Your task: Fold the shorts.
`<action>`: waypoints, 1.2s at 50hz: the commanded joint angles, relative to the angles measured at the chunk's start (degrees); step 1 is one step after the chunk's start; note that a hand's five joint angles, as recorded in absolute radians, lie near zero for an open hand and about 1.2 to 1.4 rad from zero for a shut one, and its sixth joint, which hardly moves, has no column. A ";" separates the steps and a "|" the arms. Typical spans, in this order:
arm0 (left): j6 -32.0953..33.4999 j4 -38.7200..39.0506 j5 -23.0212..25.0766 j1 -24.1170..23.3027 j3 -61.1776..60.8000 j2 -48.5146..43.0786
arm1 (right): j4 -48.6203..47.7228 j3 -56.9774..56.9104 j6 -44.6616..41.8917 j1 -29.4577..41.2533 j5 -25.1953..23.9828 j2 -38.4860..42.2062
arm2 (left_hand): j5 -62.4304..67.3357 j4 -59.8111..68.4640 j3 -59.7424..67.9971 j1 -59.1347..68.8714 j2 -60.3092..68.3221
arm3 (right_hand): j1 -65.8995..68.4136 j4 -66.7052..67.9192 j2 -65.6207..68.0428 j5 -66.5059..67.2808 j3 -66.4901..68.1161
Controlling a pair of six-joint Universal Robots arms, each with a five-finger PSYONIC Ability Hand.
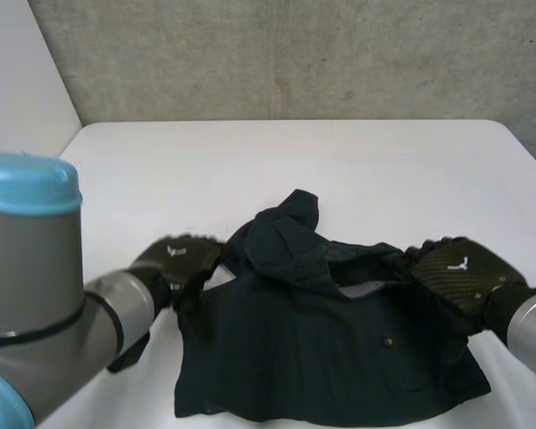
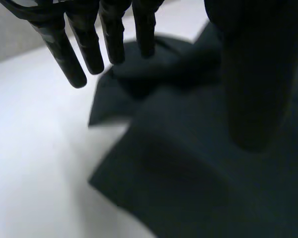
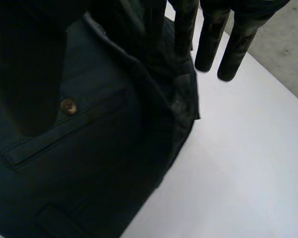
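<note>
Dark navy shorts [image 1: 322, 349] lie crumpled on the white table [image 1: 295, 161], with a bunched fold [image 1: 286, 228] at their far edge. My left hand [image 1: 183, 261] moves above the shorts' left far edge. In its wrist view its fingers [image 2: 64, 49] reach out straight above the cloth [image 2: 179, 173], with the thumb [image 2: 258, 74] apart: open. My right hand [image 1: 456, 273] moves above the right far edge. There its fingers [image 3: 208, 39] are straight over the edge of the shorts [image 3: 89, 163], near a pocket button [image 3: 68, 105]: open, nothing pinched.
A grey wall [image 1: 295, 54] rises behind the table's far edge. Bare white tabletop stretches beyond the shorts and to both sides of them. My left arm [image 1: 36, 295] fills the near left corner.
</note>
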 commanded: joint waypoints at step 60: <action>-0.62 8.03 -1.58 -4.67 -1.96 0.75 | -3.82 -55.22 15.36 7.67 7.18 41.79 | 3.36 3.38 3.57 3.62 3.32 | -1.96 -5.24 -4.62 -5.17 -4.41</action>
